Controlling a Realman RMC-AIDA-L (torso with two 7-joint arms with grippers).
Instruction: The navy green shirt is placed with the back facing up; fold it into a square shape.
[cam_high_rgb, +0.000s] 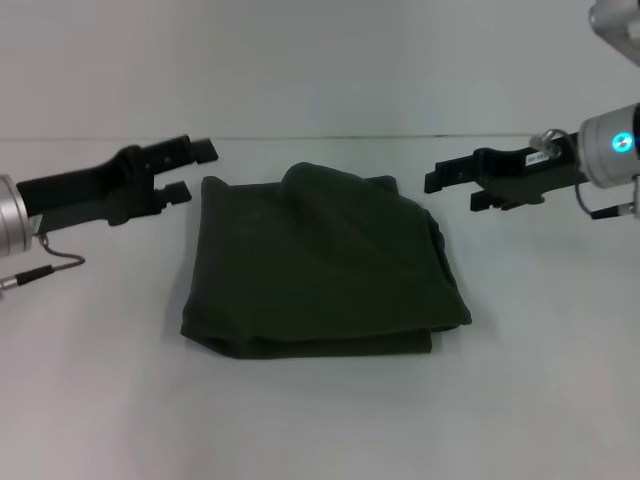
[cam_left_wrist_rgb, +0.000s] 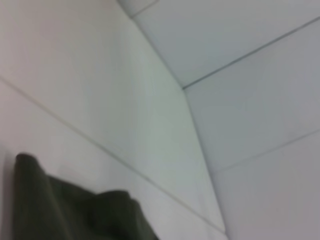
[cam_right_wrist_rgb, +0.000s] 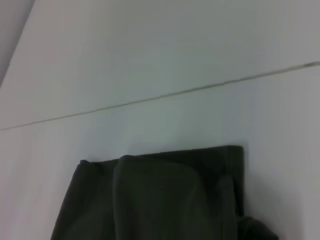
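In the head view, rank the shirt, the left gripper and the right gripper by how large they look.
1. navy green shirt, folded on the table, by far the largest.
2–3. left gripper and right gripper: both open, flanking the shirt, looking alike in size; no ranking.

You see a plain dark olive-green soft fabric shirt (cam_high_rgb: 320, 265) (no pattern showing) on a white table (cam_high_rgb: 320, 420), flanked by matte black fingers (cam_high_rgb: 190, 150) on silver-grey arms

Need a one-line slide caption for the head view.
Navy green shirt folded into a rough square on the table, open left pincer and right pincer flanking it.
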